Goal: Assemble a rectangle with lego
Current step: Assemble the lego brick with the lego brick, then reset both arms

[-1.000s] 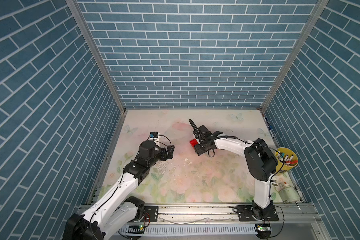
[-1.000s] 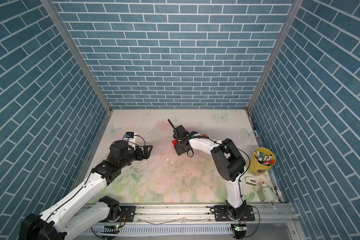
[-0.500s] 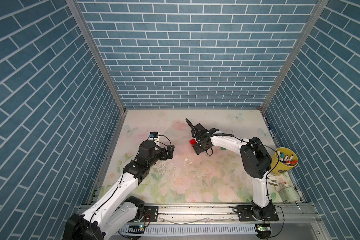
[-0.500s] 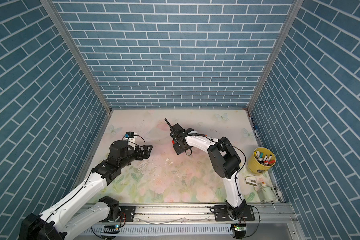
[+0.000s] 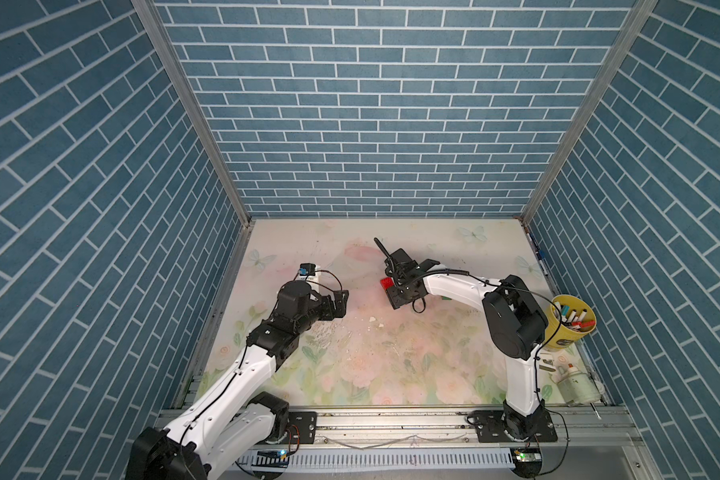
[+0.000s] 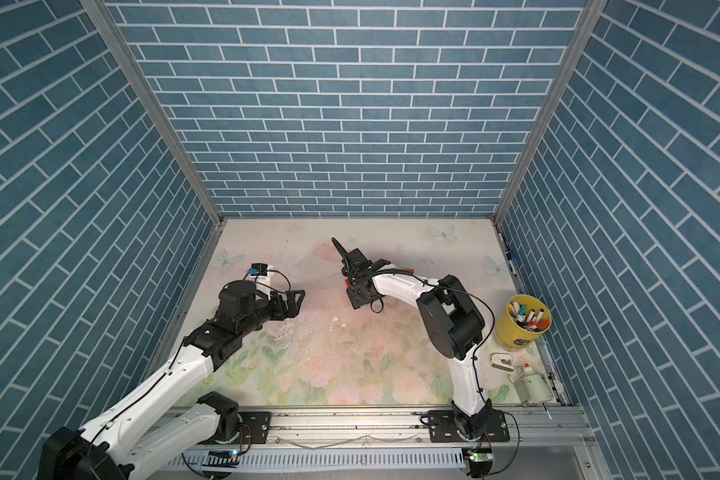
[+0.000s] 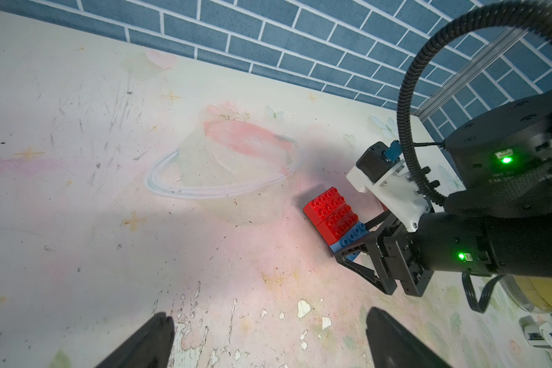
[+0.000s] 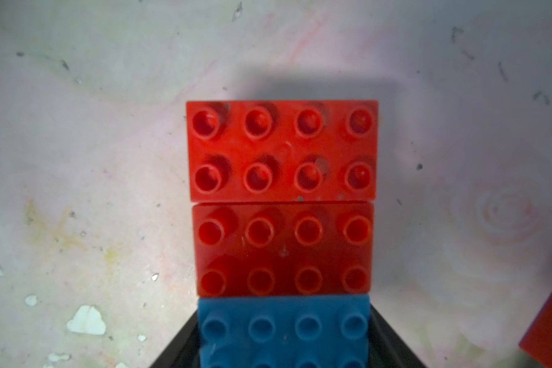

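One yellow cup (image 5: 558, 328) at the right edge of the table (image 5: 391, 365) held a bunch of markers (image 5: 574, 318), too crowded to count, and one white bottle (image 5: 578, 384) lay near it. Three lego bricks sat in a touching row near the table's middle: the outer red brick (image 8: 281, 149), the inner red brick (image 8: 282, 248) and one blue brick (image 8: 284, 328). The right gripper (image 7: 352, 242) clasped the blue brick between its fingers, while the left gripper (image 7: 268, 334) hovered well apart, spread wide and empty. Compared with a second earlier, the left arm had stayed put and the right arm had shifted only slightly, with the row in much the same spot.
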`<state>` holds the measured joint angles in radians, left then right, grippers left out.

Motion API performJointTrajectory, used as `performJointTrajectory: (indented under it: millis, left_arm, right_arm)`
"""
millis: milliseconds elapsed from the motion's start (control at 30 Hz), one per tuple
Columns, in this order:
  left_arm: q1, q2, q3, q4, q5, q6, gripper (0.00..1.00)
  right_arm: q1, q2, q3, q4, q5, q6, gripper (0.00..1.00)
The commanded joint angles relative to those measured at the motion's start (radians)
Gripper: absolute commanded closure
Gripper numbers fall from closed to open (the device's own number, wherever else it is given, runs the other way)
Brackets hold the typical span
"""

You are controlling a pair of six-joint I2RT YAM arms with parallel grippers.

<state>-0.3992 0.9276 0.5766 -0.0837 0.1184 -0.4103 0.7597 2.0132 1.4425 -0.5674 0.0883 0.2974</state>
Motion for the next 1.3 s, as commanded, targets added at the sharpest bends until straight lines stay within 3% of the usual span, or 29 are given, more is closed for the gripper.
performJointTrajectory:
  millis: [0, 167, 467, 700, 900, 1133, 1267]
  left_arm:
    - [0.008, -0.022, -0.014, 0.019, 0.01, 0.006, 0.0]
    - [0.007, -0.041, -0.016, 0.019, 0.013, 0.007, 0.0]
    - [0.007, -0.073, -0.02, 0.015, 0.01, 0.004, 0.0]
    - [0.007, -0.083, -0.02, 0.012, 0.002, 0.004, 0.0]
    - [0.007, -0.098, -0.021, 0.024, -0.034, 0.004, 0.0]
    - [0.007, -0.133, 0.033, 0.069, -0.156, 0.032, 0.0]
    - [0.008, -0.117, 0.05, 0.178, -0.368, 0.14, 0.0]
  right_arm:
    - [-0.007, 0.007, -0.053, -0.128, 0.052, 0.174, 0.6]
    - [0.009, -0.022, -0.014, -0.168, 0.111, 0.279, 0.59]
    - [0.054, 0.054, 0.069, -0.211, 0.153, 0.393, 0.55]
    - [0.058, 0.039, 0.072, -0.2, 0.154, 0.401, 0.35]
    - [0.055, -0.068, 0.048, -0.179, 0.149, 0.352, 0.14]
    - [-0.021, -0.297, 0.047, -0.19, 0.096, 0.197, 0.09]
    - [-0.178, -0.457, 0.018, -0.149, 0.065, 0.007, 0.1]
